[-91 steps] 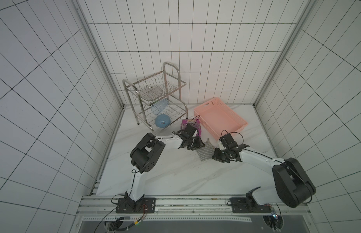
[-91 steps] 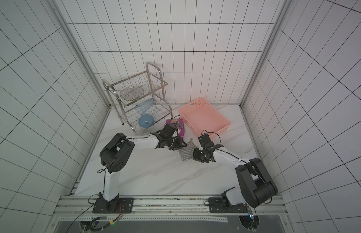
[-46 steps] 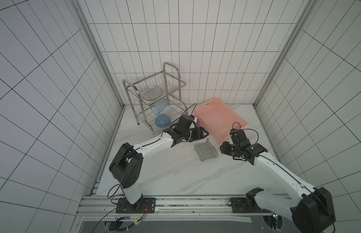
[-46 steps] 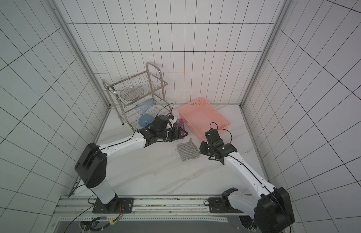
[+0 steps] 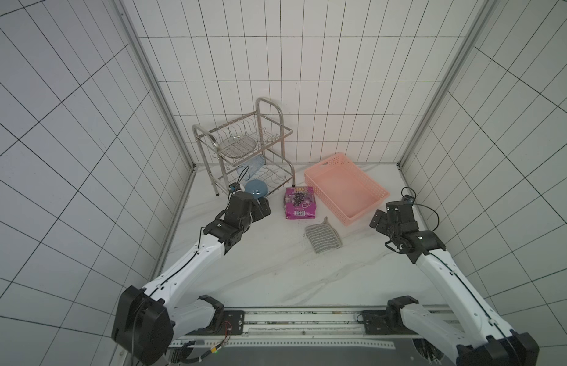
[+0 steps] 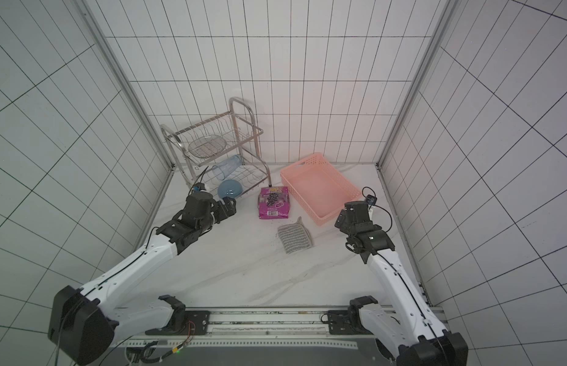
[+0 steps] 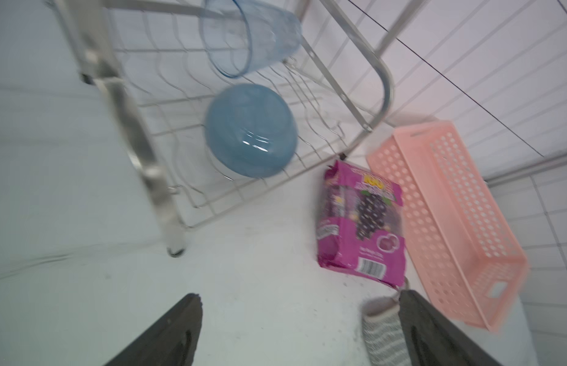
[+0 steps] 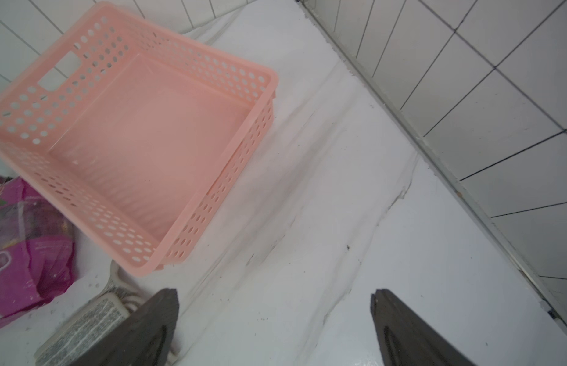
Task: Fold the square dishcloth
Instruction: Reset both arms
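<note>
The square dishcloth [image 5: 323, 238] lay flat, seemingly doubled, on the tabletop [image 5: 275, 272] near the magenta snack packet [image 5: 300, 202] and the pink basket [image 5: 326, 200]. My left end effector [image 7: 299, 296] and right end effector [image 8: 275, 293] hung spread apart, empty. Soft, light, limp: I judged its border corners the best hold.

left arm [image 5: 187, 263], right arm [image 5: 447, 282]: white shells | joints [image 5: 142, 320]: black housings | cables [image 5: 438, 218]: thin black, looped at wrists

White tiled walls [image 5: 275, 63] with dark grout box in three sides, metal strips [image 5: 169, 114] up the corners. The desk [image 5: 275, 279] is white marble-look, grey veins, few dark specks, evenly lit.
</note>
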`<state>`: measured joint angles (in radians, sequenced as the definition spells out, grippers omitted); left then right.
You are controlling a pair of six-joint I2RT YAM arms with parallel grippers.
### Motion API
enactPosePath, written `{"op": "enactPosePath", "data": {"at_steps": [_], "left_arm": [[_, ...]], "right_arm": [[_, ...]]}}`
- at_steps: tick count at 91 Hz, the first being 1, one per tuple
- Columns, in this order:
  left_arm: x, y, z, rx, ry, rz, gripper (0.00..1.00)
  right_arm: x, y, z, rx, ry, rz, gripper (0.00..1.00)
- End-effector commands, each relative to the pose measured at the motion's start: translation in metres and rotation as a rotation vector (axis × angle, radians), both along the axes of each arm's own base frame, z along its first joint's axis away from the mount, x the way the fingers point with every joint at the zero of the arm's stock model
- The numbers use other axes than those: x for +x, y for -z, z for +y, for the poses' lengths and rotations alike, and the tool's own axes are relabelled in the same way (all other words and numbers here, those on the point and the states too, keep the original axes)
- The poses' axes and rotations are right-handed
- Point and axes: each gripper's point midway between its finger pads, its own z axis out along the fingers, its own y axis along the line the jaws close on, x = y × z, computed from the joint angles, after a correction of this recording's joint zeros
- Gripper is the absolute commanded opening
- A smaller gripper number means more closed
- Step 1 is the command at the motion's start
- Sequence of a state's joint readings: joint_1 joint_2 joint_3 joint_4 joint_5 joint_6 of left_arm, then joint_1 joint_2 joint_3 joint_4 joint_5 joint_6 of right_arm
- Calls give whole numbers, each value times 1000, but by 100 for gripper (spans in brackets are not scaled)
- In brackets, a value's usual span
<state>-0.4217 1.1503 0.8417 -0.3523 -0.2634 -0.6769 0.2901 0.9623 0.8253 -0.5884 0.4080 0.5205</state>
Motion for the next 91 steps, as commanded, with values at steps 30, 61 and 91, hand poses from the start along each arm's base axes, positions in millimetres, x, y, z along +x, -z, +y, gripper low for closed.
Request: {"op": "enactPosePath", "data": {"at_steps": [30,61,91], "left_arm": [[6,-2,118,367,-218,-265,99],[5,32,136,397,-149,-385,98],[37,63,130,433,-89,-399,99]], "right_arm": [[16,-15,-55,-251,86,-339,99],[30,39,-67,-195,46,-400,99],[70,58,-57,-185,-49,-419,99]]}}
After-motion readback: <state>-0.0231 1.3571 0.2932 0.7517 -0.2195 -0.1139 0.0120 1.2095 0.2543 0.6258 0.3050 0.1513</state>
